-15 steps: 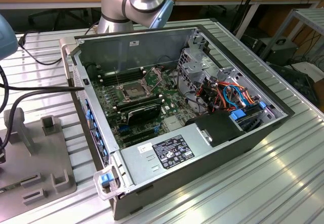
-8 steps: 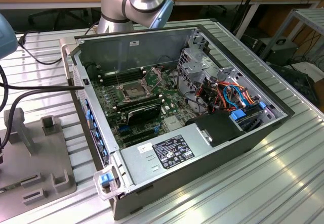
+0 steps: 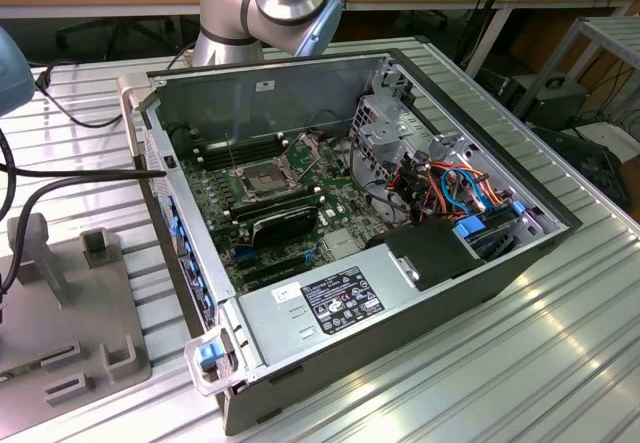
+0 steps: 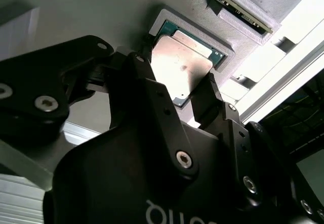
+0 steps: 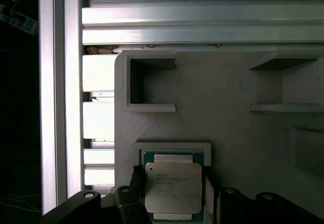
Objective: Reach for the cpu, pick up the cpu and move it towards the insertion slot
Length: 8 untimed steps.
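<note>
The cpu (image 5: 173, 188) lies flat in a shallow square recess of a matte grey fixture (image 5: 228, 92). The fixture's surface shows fine layered ridges, like printed plastic. The chip's brushed silver lid faces up, bordered by a thin green board edge. It is a near-square plate, and its slightly longer side runs parallel to the inner faces of the fingers (image 5: 137, 186).

In both wrist views the black, bolted end effector (image 4: 176, 77) brackets the chip across its shorter width. The blocky dark fingers seem to press on its two opposite edges, though the contact line is in shadow. The chip still sits level in the recess. The fixture rests on a table (image 5: 202, 32) of ribbed aluminium rails.

In the exterior view the insertion slot (image 3: 262, 178) is well apart from the fixture. It is a square socket with a silvery frame and dark centre on the green motherboard (image 3: 215, 198), inside the open grey sheet-metal computer case (image 3: 300, 73).
</note>
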### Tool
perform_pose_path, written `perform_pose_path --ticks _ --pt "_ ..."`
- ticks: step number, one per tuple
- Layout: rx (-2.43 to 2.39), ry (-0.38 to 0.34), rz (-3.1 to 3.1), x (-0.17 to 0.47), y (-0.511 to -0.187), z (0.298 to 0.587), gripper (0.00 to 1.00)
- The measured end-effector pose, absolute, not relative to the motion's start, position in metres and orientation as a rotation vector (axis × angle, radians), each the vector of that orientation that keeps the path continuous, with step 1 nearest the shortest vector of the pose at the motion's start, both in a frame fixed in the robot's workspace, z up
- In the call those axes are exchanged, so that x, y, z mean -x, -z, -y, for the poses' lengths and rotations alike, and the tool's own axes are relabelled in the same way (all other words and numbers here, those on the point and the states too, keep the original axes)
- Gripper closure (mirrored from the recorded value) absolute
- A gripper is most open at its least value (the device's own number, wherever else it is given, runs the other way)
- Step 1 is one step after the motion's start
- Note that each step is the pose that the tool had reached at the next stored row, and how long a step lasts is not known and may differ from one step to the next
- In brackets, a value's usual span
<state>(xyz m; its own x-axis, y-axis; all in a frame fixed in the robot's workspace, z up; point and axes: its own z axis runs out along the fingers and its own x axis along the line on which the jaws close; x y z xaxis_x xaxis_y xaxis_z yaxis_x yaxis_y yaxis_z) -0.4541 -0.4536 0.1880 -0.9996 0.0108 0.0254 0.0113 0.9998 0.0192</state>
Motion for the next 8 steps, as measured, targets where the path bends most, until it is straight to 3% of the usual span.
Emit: perform_pose_path --ticks 8 --pt "0.017 0.030 3.116 0.454 -0.199 0.454 0.45"
